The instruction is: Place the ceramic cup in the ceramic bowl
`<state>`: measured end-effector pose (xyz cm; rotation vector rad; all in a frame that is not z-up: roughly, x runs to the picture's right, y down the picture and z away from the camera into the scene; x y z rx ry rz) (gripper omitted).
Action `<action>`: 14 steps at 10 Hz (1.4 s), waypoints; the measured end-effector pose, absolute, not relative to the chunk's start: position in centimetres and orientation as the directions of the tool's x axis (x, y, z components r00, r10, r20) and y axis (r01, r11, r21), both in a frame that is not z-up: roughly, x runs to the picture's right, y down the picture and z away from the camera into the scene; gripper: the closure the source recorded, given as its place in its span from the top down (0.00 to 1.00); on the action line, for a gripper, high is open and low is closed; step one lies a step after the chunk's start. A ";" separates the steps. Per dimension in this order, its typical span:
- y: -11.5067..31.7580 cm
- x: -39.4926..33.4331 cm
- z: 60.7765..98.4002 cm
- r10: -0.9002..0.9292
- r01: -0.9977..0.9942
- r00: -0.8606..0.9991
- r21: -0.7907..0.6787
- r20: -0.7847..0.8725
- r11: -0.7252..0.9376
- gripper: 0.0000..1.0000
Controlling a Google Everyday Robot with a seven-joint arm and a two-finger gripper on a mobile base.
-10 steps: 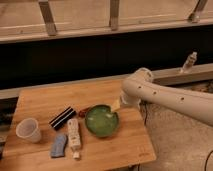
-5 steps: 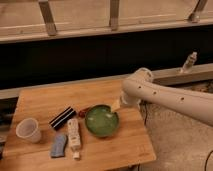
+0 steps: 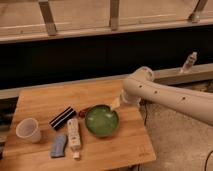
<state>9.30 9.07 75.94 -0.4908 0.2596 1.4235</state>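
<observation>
The white ceramic cup (image 3: 28, 130) stands upright on the wooden table (image 3: 45, 102) near its left front edge. The green ceramic bowl (image 3: 102, 120) sits right of the table's middle, with nothing showing inside. My arm (image 3: 165, 96) reaches in from the right, and my gripper (image 3: 116, 103) is at the bowl's far right rim, far from the cup.
A black rectangular object (image 3: 62, 118), a white remote-like stick (image 3: 74, 136) and a blue-grey object (image 3: 58, 145) lie between the cup and the bowl. A small reddish item (image 3: 84, 112) lies by the bowl's left rim. A bottle (image 3: 188, 62) stands on the ledge at the back right.
</observation>
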 end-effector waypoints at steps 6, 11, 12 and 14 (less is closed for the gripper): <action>5.3 -4.7 73.2 0.864 -0.909 0.383 -0.301 -0.328 0.289 0.80; 5.2 -4.9 73.1 0.863 -0.907 0.389 -0.301 -0.323 0.295 0.80; 5.2 -4.9 73.1 0.863 -0.907 0.388 -0.301 -0.324 0.295 0.80; 5.3 -4.9 73.1 0.863 -0.907 0.388 -0.301 -0.324 0.295 0.80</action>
